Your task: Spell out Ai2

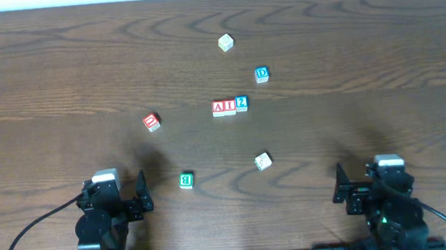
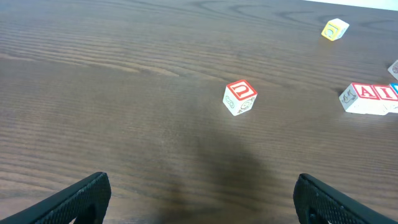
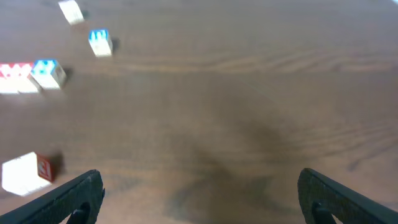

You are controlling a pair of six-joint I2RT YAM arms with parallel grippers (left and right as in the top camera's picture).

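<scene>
Mid-worktop, three small wooden cubes stand in a row, touching. First is the red-edged cube with letter A, then the red-edged cube with letter I, then the blue-edged cube with digit 2. That last one sits a touch nearer the far edge than its neighbours. The word looks spelled, I'd say. The left gripper and right gripper hang by the near edge, claws spread wide, pinching nothing. The blue-edged D cube lies apart, toward the far edge. The next move, if any, is to nudge the 2 into line; otherwise rest.
</scene>
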